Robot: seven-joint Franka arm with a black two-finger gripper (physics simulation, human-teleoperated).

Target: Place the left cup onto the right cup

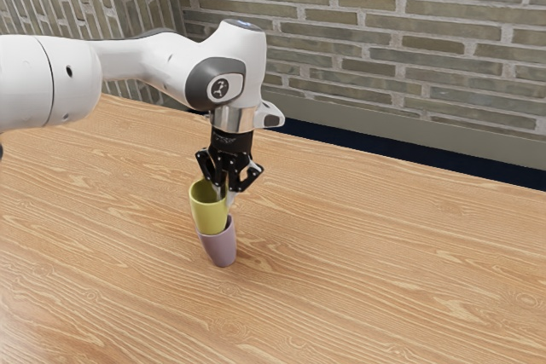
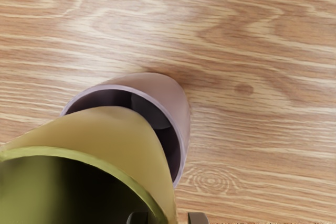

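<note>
Green cup (image 1: 207,205) sat nested in mauve cup (image 1: 220,246) on wooden surface (image 1: 384,279)
The claw (image 1: 229,187), nearly closed, pinched the green cup's rim; both cups leaned together on the grained surface, grey brick walls (image 1: 384,31) behind

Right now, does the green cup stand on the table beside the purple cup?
No, the green cup sits nested in the mouth of the purple cup.
</note>
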